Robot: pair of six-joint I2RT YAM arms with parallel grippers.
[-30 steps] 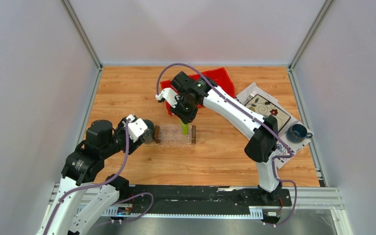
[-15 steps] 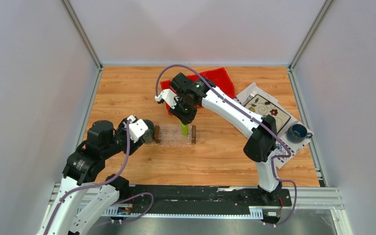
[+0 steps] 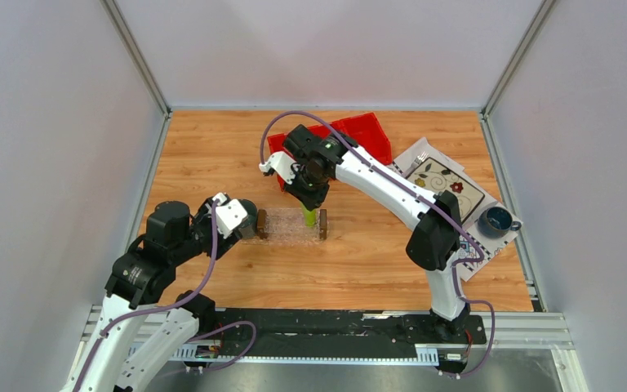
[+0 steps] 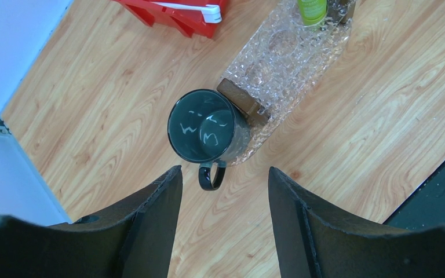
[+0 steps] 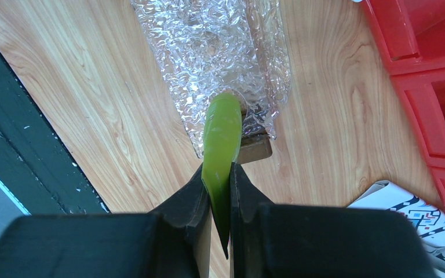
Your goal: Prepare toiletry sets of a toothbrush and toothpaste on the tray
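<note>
Wooden tabletop (image 3: 212, 147): right gripper (image 5: 220, 174) clamps the lime green toothpaste tube (image 5: 222, 130), tip down at one end of the clear tray (image 5: 208, 52). Left gripper (image 4: 225, 179), fingers apart, hovers above a dark mug (image 4: 205, 124); the white toothbrush (image 4: 185, 7) lies on the red bin (image 3: 367, 131).

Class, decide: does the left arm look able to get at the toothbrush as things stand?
Likely yes. The left gripper is open and empty, and the toothbrush lies exposed on the red bin. But the right gripper, holding the green tube at the tray, may crowd it.
</note>
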